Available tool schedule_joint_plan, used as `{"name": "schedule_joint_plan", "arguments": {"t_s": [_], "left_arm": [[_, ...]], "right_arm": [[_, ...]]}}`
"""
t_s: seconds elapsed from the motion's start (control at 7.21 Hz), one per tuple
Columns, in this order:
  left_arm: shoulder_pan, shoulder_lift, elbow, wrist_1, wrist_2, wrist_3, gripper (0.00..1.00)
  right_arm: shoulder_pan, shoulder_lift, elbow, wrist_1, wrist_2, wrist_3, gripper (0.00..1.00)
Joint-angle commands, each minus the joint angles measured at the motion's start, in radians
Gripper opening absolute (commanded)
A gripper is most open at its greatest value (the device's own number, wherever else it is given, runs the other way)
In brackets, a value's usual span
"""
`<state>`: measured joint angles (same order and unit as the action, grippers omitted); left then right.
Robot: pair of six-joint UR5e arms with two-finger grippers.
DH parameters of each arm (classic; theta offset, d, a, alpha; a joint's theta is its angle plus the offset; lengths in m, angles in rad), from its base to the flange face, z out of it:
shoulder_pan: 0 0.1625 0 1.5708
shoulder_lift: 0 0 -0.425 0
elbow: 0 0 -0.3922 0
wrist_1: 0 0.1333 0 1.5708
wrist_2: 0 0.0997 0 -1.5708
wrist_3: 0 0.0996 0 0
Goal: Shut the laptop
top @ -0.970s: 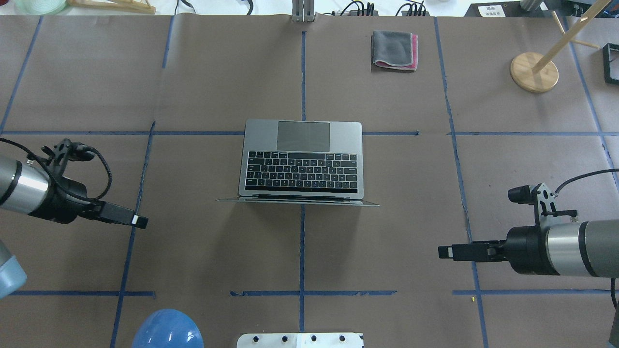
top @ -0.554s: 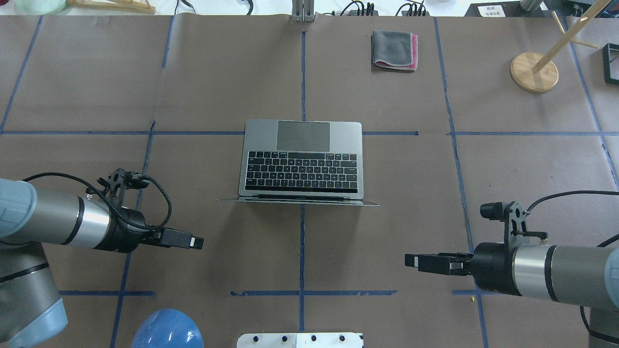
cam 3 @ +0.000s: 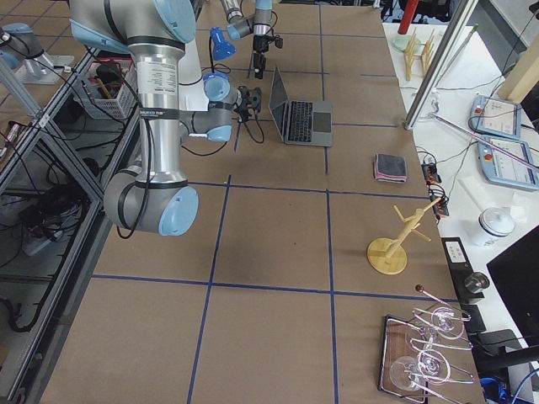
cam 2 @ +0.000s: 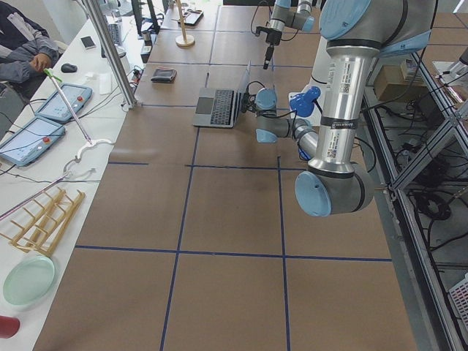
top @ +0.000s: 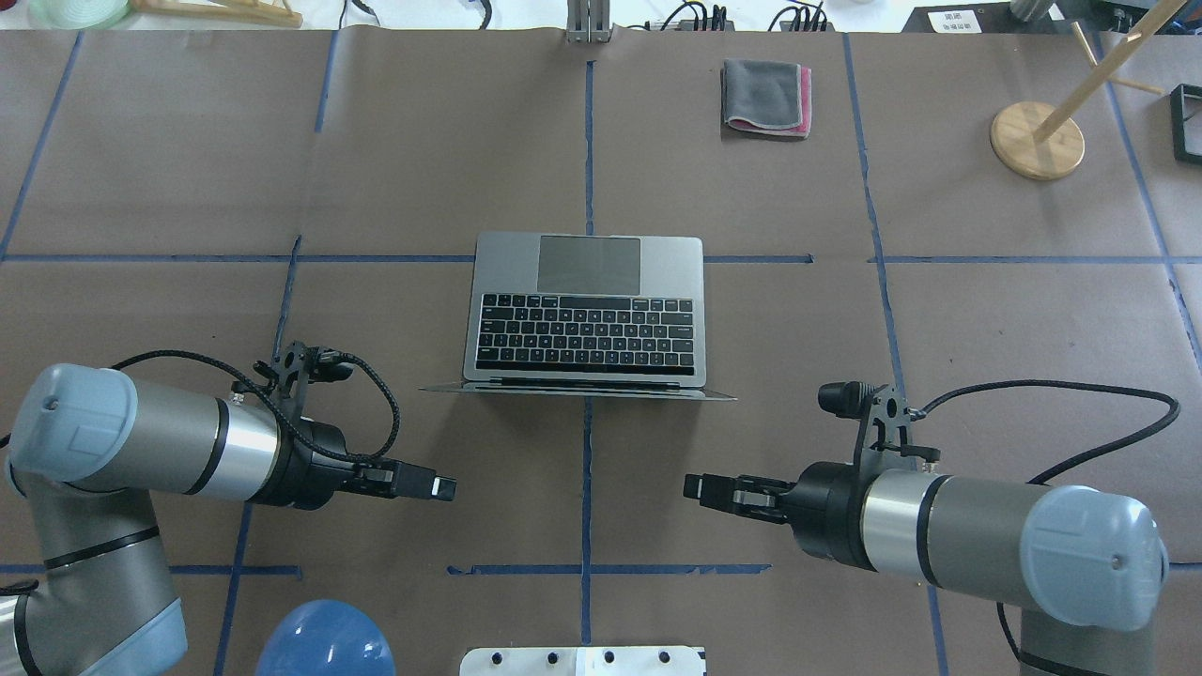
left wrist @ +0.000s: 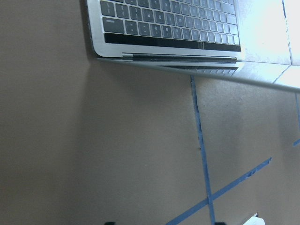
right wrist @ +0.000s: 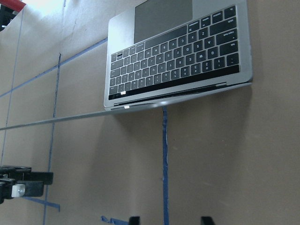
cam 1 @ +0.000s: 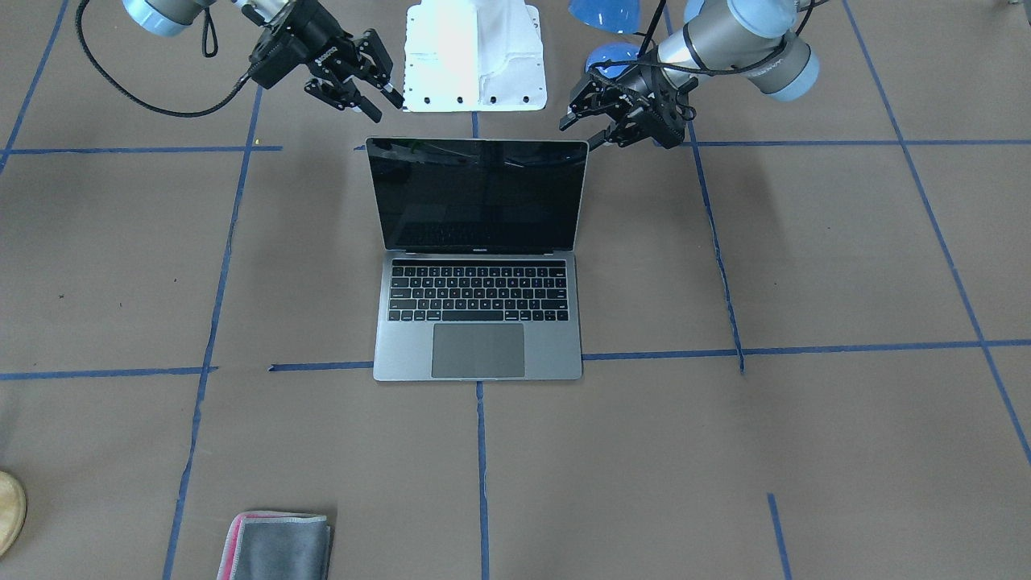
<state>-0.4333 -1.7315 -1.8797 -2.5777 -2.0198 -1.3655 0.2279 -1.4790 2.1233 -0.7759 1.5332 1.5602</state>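
Note:
The space-grey laptop [top: 587, 310] stands open at the table's middle, lid upright, black screen [cam 1: 478, 196] facing away from me. It also shows in the left wrist view [left wrist: 168, 28] and the right wrist view [right wrist: 178, 61]. My left gripper [top: 446, 487] is open and empty, low behind the lid on its left. My right gripper [top: 693, 486] is open and empty, behind the lid on its right. In the front-facing view the left gripper [cam 1: 581, 134] is close to the lid's top corner and the right gripper [cam 1: 385, 109] is just above the other corner. Neither touches the laptop.
A folded grey-and-pink cloth [top: 765, 97] lies at the far side. A wooden stand [top: 1037, 139] and a black frame [top: 1185, 122] are at the far right. A blue dome [top: 326, 640] and a white base plate [top: 582, 660] sit at the near edge.
Both arms have swung inward toward the table's centre line, bringing the grippers in behind the laptop's lid. The laptop has not moved and its lid stands as before.

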Motion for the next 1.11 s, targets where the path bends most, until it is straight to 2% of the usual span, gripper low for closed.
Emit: {"name": "schedule_joint_plan", "arguments": {"t_s": [0.0, 0.28, 0.55, 0.97], "left_arm": [[0.001, -0.02, -0.002, 0.002, 0.0, -0.029, 0.05], [-0.011, -0.049, -0.002, 0.002, 0.004, -0.073, 0.02], [-0.025, -0.056, -0.001, 0.002, 0.059, -0.083, 0.0], [-0.106, -0.106, 0.01, 0.074, 0.058, -0.078, 0.0]], "right_arm": [[-0.002, 0.052, -0.003, -0.071, -0.031, 0.012, 0.12], [-0.002, 0.052, -0.011, -0.071, -0.031, 0.012, 0.04], [-0.002, 0.054, -0.019, -0.071, -0.031, 0.012, 0.03], [0.018, 0.054, -0.02, -0.072, -0.031, 0.011, 0.03]]}}
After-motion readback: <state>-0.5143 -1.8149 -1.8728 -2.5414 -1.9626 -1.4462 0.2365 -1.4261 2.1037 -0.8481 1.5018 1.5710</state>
